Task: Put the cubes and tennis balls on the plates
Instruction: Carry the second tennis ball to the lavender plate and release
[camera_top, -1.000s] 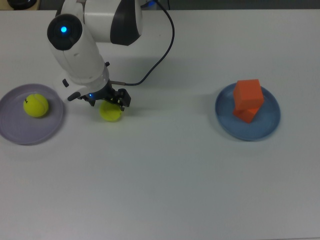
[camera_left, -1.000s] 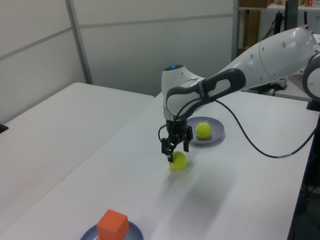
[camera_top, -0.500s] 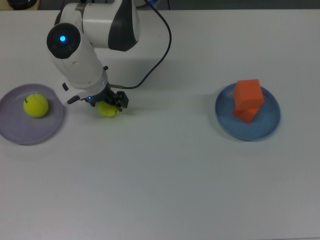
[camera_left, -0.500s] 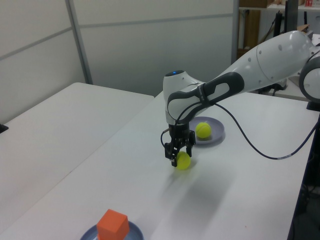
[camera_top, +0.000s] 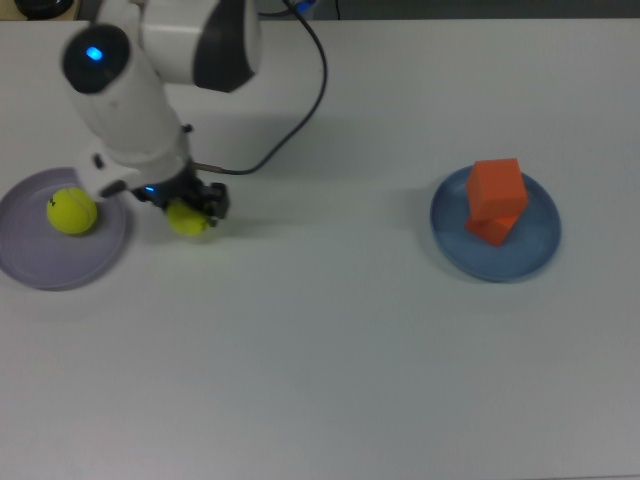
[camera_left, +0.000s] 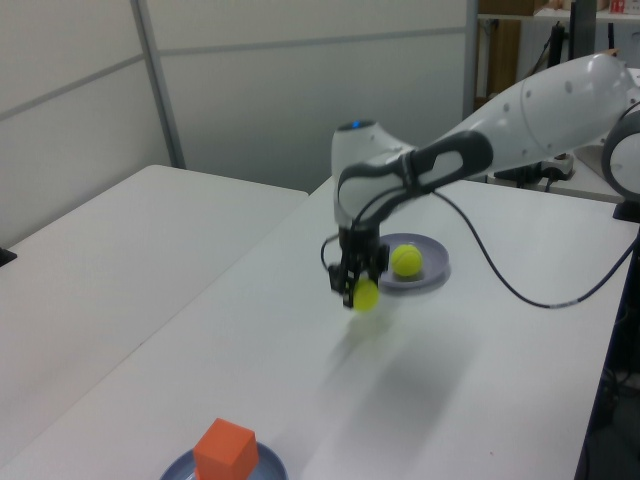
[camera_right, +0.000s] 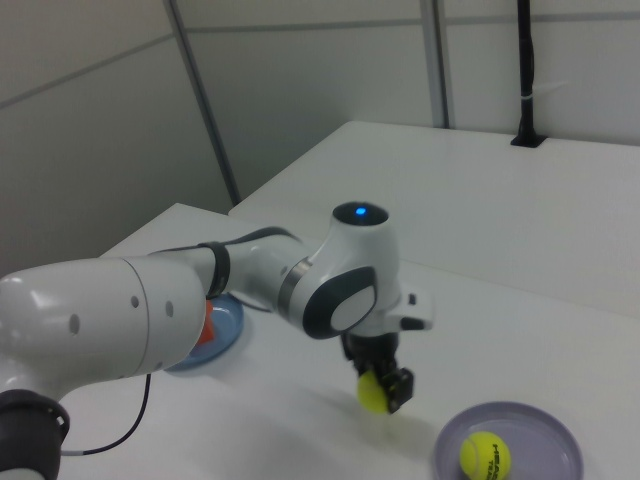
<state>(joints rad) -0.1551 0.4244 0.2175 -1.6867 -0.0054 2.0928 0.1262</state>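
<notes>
Claw (camera_right: 383, 385) grips tennis ball (camera_right: 374, 394); print unreadable.

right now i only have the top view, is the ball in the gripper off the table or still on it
Observer: Off the table. In the left view the held tennis ball hangs in the gripper above its own shadow.
Operator: is it over the purple plate yet
Observer: No. In the right view it hangs short of the purple plate, on the right view's left of the rim.
Operator: anything behind the table
Observer: Plain wall panels in the left view.
</notes>
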